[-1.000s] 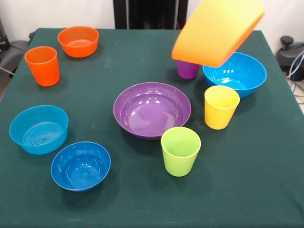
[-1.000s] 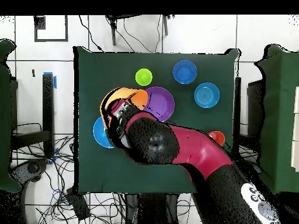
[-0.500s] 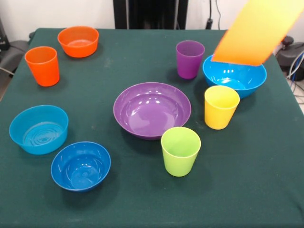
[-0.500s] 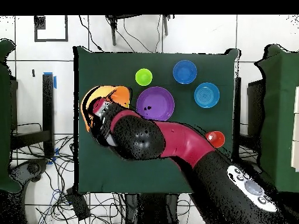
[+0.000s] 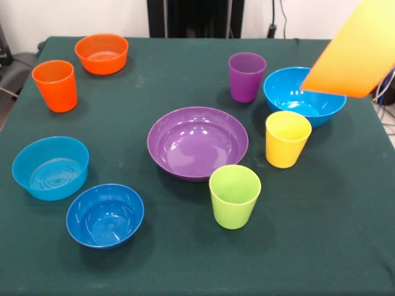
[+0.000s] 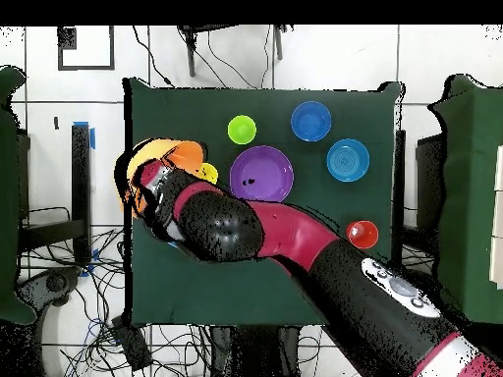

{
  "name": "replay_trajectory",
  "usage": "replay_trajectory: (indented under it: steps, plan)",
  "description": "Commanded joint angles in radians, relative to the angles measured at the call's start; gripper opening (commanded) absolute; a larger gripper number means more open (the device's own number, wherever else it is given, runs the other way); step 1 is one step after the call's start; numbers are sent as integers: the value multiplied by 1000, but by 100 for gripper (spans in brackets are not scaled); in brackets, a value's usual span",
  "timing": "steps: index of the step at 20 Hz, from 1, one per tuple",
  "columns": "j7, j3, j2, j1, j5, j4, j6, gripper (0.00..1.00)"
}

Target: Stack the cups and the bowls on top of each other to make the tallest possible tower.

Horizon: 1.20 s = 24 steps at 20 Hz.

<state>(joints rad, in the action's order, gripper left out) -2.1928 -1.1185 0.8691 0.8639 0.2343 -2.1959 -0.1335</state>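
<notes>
The gripper [image 6: 147, 187] shows only in the overhead view, at the frame's left-centre, mostly hidden by the arm [image 6: 295, 241] and the orange-yellow bowl [image 6: 157, 154]; whether it is spread or pinching the bowl I cannot tell. In the overhead view the bowl sits at the arm's tip over the worktop's [image 6: 196, 285] left edge. The front view shows no arm at all, only that bowl [image 5: 358, 52] aloft in the upper right corner, steeply tilted and cut off by the frame, above the blue bowl [image 5: 304, 95].

On the worktop in the front view, all upright, mouths up and apart from one another: the purple cup [image 5: 247, 76] left of the blue bowl, the yellow cup [image 5: 287, 139] below it, the purple bowl [image 5: 197, 142] at centre, the green cup [image 5: 234, 196] below that. At left stand the orange cup [image 5: 55, 85], orange bowl [image 5: 102, 53], light blue bowl [image 5: 50, 168] and dark blue bowl [image 5: 105, 214].
</notes>
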Motion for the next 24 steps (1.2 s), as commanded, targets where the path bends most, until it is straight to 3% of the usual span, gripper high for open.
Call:
replay_trajectory:
  steps: [1, 6, 13, 18, 24]
  plan:
    - [-48, 39, -158, -57, -107, 36, 121, 0]
    - [-44, 72, -224, -97, -147, 73, 162, 0]
    - [-39, 128, -258, -152, -165, 144, 162, 0]
    - [1, 175, -340, -168, -240, 210, 195, 0]
    - [-8, 176, -432, -176, -323, 268, 234, 0]
